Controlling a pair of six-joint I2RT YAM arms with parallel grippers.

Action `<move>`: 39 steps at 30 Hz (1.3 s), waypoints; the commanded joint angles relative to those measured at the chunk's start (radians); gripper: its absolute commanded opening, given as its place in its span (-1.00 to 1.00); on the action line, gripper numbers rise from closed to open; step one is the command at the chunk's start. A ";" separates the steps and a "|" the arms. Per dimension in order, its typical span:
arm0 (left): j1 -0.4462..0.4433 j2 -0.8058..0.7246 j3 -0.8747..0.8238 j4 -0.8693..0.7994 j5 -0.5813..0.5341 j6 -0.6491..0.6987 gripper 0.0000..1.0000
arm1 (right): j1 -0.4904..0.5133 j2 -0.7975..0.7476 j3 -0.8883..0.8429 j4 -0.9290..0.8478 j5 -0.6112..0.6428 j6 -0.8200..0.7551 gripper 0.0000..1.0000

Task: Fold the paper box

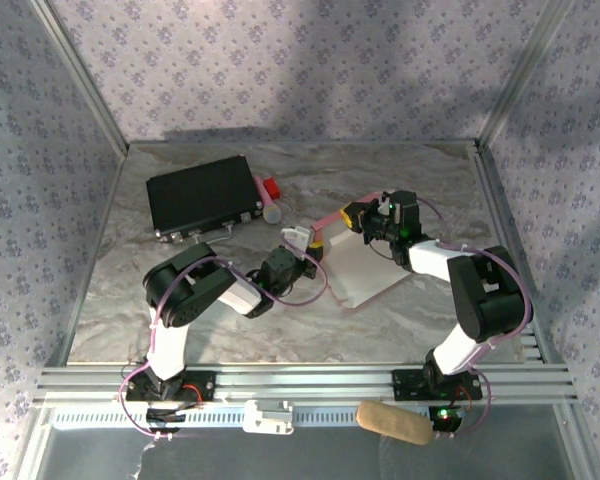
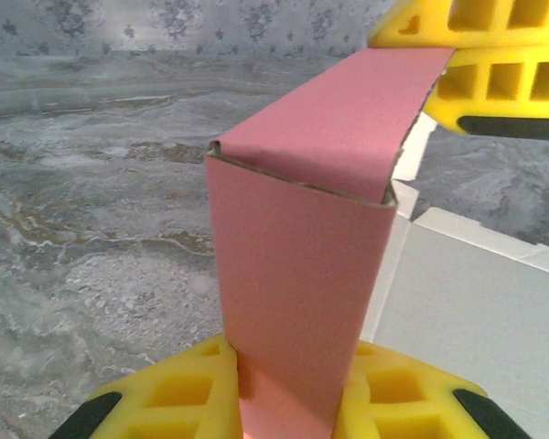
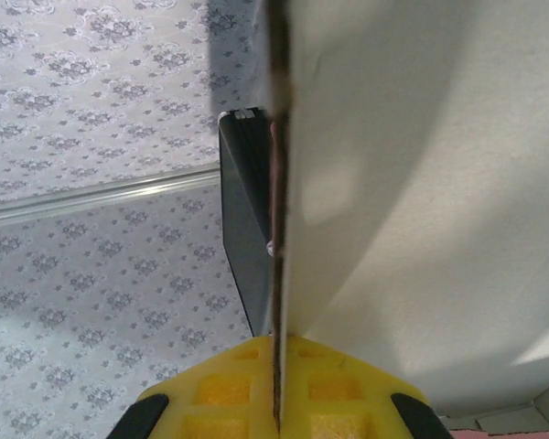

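The marbled grey tabletop [image 1: 420, 320] carries a black case [image 1: 205, 203] at its far left, lying flat.

The paper box [image 1: 370, 268] lies to the right of the black case, well apart from it and a little nearer the arms. It is mostly an open sheet with its whitish inner side up. On the edge that faces the case, a pink flap [image 2: 293, 302] stands up from the sheet and folds over at a crease, its upper part slanting up and away.

The right gripper [image 1: 360, 218] is about midway along the far edge of the sheet, clenched on the cardboard. In its wrist view the thin edge of the board [image 3: 276, 229] runs straight down between the yellow fingers [image 3: 220, 402].

The left gripper [image 1: 302, 240] sits between the case and the sheet, grasping the pink flap, with its yellow pads [image 2: 188, 389] against both faces.

A small red block [image 1: 271, 187] lies near the right end of the case, and a pale pink cylinder [image 1: 271, 210] lies just beside that end.
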 commanded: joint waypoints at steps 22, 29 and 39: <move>-0.075 -0.063 0.198 -0.422 -0.340 -0.037 -1.00 | 0.071 -0.128 -0.043 -0.121 0.091 -0.073 -0.59; -0.041 -0.243 0.285 -0.858 -0.361 -0.129 -1.00 | -0.002 -0.372 0.039 -0.464 0.093 -0.199 0.09; 0.010 -0.488 0.334 -1.325 -0.261 -0.242 -1.00 | -0.110 -0.553 0.306 -0.988 0.105 -0.458 0.14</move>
